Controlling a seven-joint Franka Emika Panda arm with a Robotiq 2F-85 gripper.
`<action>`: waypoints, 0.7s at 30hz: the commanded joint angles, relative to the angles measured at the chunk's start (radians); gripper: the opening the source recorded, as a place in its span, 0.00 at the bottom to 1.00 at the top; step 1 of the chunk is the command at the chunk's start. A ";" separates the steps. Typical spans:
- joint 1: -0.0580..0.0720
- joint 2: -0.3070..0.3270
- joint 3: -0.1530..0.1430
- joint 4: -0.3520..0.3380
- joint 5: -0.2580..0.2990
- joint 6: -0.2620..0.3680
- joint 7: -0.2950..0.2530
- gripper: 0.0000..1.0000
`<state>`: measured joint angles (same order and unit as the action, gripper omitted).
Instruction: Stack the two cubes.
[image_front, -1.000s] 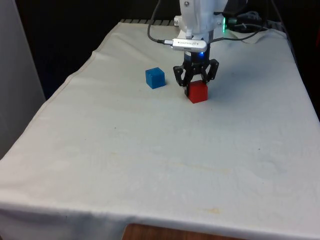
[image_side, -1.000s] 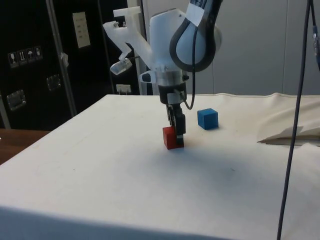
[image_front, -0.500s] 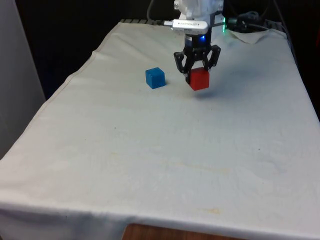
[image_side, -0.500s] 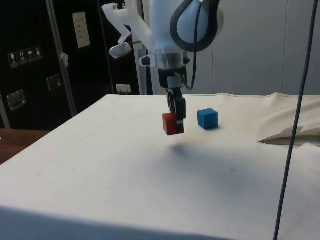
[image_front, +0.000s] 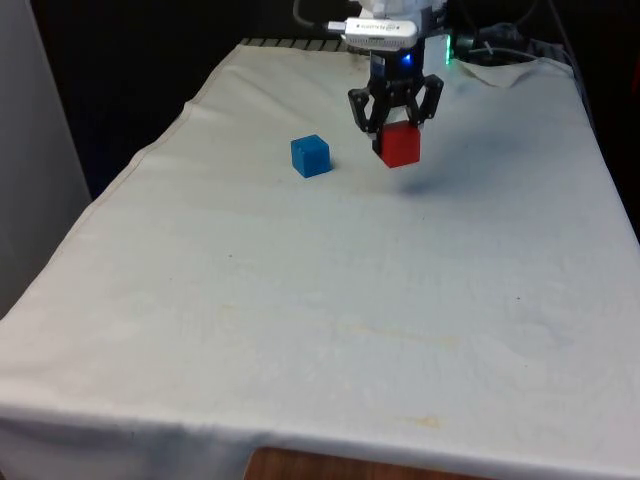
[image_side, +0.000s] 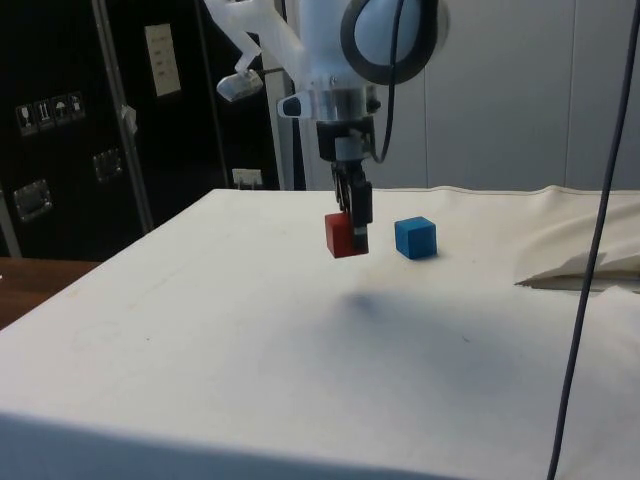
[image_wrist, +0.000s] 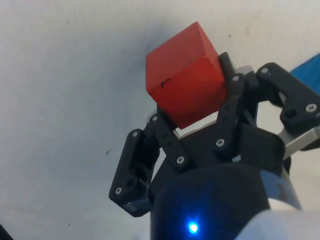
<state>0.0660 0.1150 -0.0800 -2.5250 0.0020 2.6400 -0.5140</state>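
The gripper (image_front: 396, 128) hangs above the white cloth (image_front: 330, 300) with its two black fingers clamped on the red cube (image_front: 399, 146), one on each side of it. The cube is off the table: in the side view it (image_side: 341, 235) floats clear of the cloth, with a soft shadow lying on the fabric below and a little towards the camera. In the wrist view the red cube (image_wrist: 185, 82) sits between the finger pads (image_wrist: 167, 137), its faces turned slightly askew to the fingers, and the cloth shows pale behind it. The blue cube (image_front: 311, 156) rests on the cloth towards the front view's left of the held cube, near it but not touching. In the side view the blue cube (image_side: 415, 237) stands just past the gripper (image_side: 352, 225), at about the same height in the picture as the lifted red one. A corner of blue (image_wrist: 307, 75) also peeks out at the edge of the wrist view behind one finger link. The cloth is rumpled into a fold (image_side: 580, 268) at the far edge in the side view.
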 joint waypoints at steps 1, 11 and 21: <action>0.000 -0.012 -0.001 -0.005 -0.004 -0.008 0.002 0.03; 0.000 -0.055 -0.001 -0.011 -0.004 -0.042 0.002 0.03; -0.001 -0.097 -0.004 -0.020 -0.004 -0.072 -0.001 0.03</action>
<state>0.0660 0.0300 -0.0810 -2.5400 0.0020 2.5750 -0.5140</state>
